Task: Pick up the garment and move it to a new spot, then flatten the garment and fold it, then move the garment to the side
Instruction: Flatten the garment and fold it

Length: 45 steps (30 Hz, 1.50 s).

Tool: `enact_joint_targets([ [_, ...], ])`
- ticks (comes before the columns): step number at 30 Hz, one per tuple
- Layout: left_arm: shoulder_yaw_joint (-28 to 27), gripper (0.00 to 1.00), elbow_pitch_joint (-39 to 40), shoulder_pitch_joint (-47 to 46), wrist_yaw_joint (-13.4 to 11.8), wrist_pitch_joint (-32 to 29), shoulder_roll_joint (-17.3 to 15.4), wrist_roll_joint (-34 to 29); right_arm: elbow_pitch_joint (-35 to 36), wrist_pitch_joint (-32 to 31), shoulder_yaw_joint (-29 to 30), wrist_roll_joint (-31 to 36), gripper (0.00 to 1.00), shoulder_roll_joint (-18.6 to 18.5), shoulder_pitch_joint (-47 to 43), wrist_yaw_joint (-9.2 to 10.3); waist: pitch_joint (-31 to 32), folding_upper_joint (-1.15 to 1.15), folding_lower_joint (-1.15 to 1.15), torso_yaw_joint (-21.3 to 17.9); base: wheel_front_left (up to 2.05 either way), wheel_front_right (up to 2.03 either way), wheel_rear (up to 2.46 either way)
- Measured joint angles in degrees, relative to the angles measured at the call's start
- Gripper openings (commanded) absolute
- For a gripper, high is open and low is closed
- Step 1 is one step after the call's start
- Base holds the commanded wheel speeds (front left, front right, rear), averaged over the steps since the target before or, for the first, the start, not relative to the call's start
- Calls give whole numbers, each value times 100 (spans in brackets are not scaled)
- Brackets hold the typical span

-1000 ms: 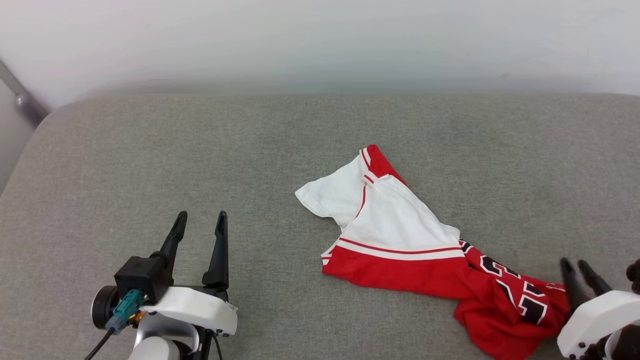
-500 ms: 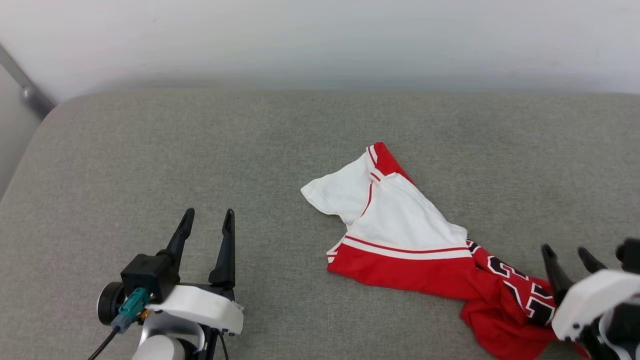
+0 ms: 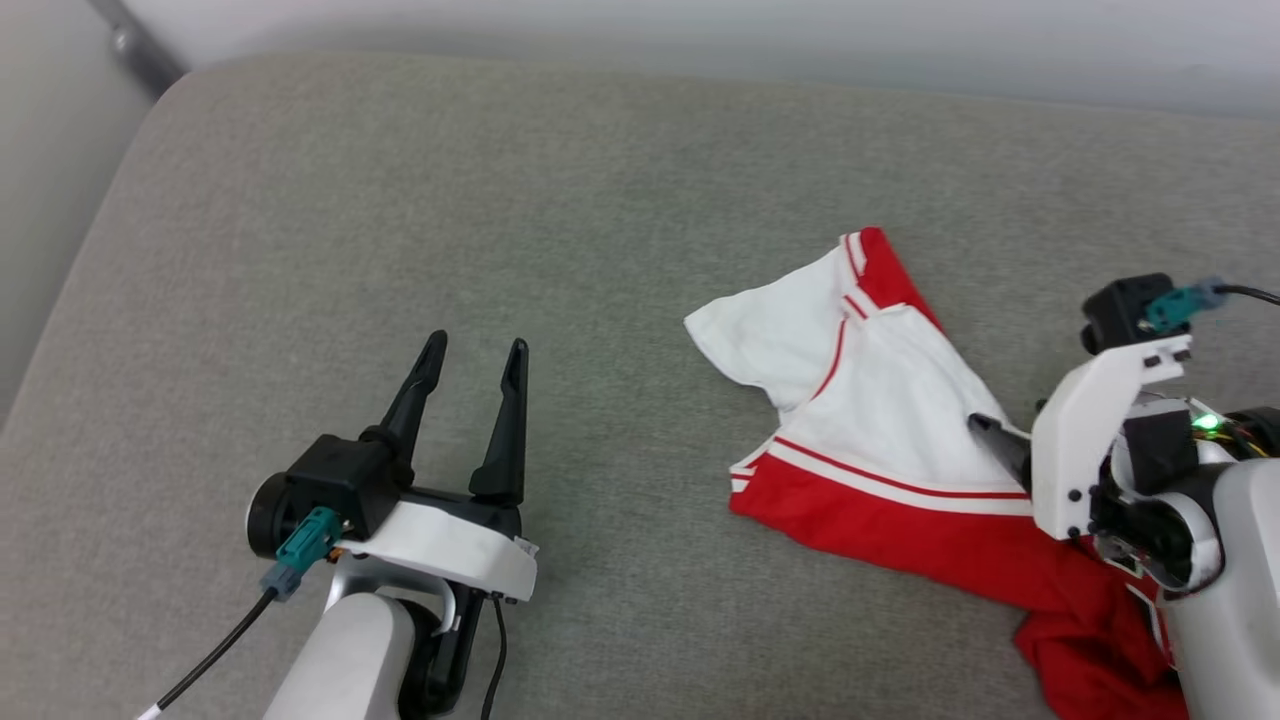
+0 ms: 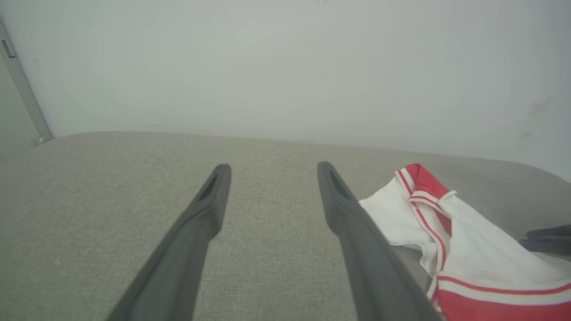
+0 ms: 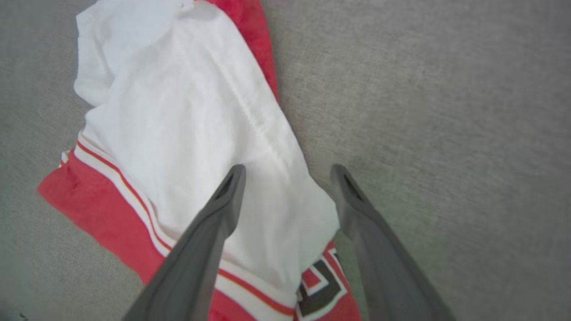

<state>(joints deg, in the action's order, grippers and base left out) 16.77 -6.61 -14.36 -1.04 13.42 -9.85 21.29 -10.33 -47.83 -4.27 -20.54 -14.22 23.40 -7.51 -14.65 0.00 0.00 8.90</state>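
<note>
The garment (image 3: 880,400) lies crumpled on the grey cushion (image 3: 500,200), with its white shoulder part on top and the red body trailing to the lower right. In the right wrist view my right gripper (image 5: 287,169) hangs open just above the white part's right edge (image 5: 200,111), nothing between its fingers. Black lettering (image 5: 321,290) peeks out below. One dark right finger (image 3: 992,437) pokes out from the white housing over the garment. My left gripper (image 3: 476,345) stands open and empty, left of the garment (image 4: 468,249).
A pale wall (image 4: 285,67) runs along the cushion's far edge. A grey metal bar (image 3: 135,50) slants at the upper left corner. Bare grey fabric stretches left of and beyond the garment.
The camera has shifted down and left. My right gripper's fingers have spread apart, and it has moved from the garment's red end to over the white part. The left gripper stays open.
</note>
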Motion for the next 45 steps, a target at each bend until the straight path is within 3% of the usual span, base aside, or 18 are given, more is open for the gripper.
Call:
enact_joint_targets([
  [6, 0, 100, -224, -102, 55, 90, 100, 7, -578, -516, -292, -146, 100, -129, 269, 1, -187, 0, 0, 253, 0, 0, 0],
  [7, 1, 100, -254, -109, 62, 97, 109, 7, -621, -575, -312, -160, 91, -138, 293, 1, -197, 0, 0, 275, 0, 0, 0],
  [8, -2, 100, -287, -109, 67, 99, 115, 7, -656, -623, -333, -181, 40, -147, 304, 1, -200, 0, 0, 291, 0, 0, 0],
  [9, -9, 100, -309, -109, 80, 121, 118, 7, -654, -643, -399, -185, 0, -170, 312, 1, -203, 0, 0, 299, 0, 0, 0],
  [16, -76, 100, -378, -75, 68, 140, 124, -14, -441, -144, -682, -213, 0, -276, 355, 0, -114, 0, 0, 166, 0, 0, 0],
  [23, -103, 100, -382, 80, 29, 146, 71, -37, 97, 372, 154, 104, 0, -320, 244, -1, 135, 0, 0, -74, 0, 0, 0],
  [30, -99, 100, -343, 326, -49, 100, -2, -33, 360, 632, 1447, 403, 0, 271, -1117, 0, 422, 0, 0, -340, 0, 0, 0],
  [34, -112, 100, -296, 485, -105, 51, -38, 9, 268, 922, 1691, 500, 0, 771, -1893, 0, 589, 0, 0, -459, 0, 0, 0],
  [35, -122, 100, -285, 522, -118, 33, -48, 16, 227, 1036, 1690, 482, 24, 862, -2020, 1, 626, 0, 0, -487, 0, 0, 0],
  [36, -126, 100, -268, 554, -125, 22, -58, 23, 211, 1212, 1686, 487, 91, 925, -2130, 0, 665, 0, 0, -514, 0, 0, 0],
  [37, -125, 100, -257, 583, -143, -1, -68, 24, 205, 1451, 1709, 490, 100, 973, -2205, 0, 702, 0, 0, -536, 0, 0, 0],
  [42, -110, 100, -180, 702, -176, -94, -120, 55, 172, 2666, 1956, 509, 100, 1084, -2404, 1, 906, 0, 0, -590, 0, 0, 0],
  [45, -110, 100, -120, 788, -210, -144, -170, 59, 235, 3031, 2052, 505, 100, 1106, -2532, 1, 1027, 0, -1, -600, 0, 0, 0],
])
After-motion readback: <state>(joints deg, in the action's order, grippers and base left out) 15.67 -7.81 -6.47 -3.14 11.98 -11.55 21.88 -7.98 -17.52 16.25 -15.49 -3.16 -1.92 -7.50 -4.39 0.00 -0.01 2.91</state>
